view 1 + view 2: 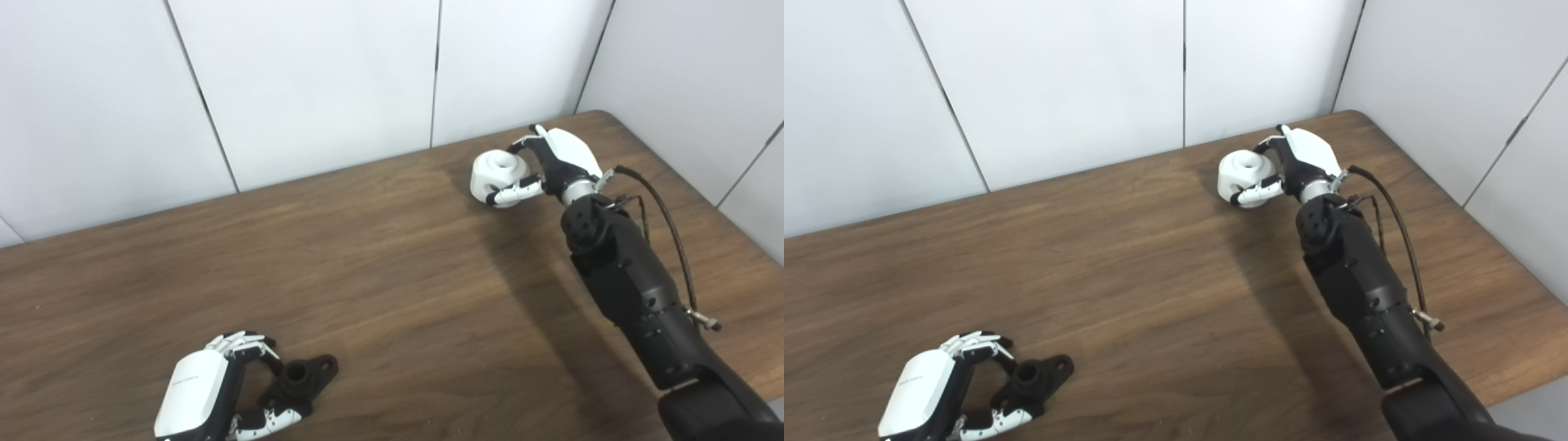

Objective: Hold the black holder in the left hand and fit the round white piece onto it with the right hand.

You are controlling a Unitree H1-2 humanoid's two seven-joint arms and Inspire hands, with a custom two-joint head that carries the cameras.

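Note:
The black holder (302, 377) lies on the wooden table (380, 269) near the front left, a short tube rising from a flat flange with holes. My left hand (208, 392) wraps it from the left, fingers above and thumb below, shut on it. At the back right sits the round white piece (497, 176), a chunky ring with a hole on top. My right hand (554, 162) grips it from the right side, fingers behind and thumb (514, 193) in front. In the right eye view the same holder (1036, 378) and white piece (1243, 174) appear.
White wall panels (318, 79) stand close behind the table's far edge. The table's right edge (723, 202) runs near my right arm, with a cable (670, 226) looping off the forearm. Bare wood spans the stretch between the two hands.

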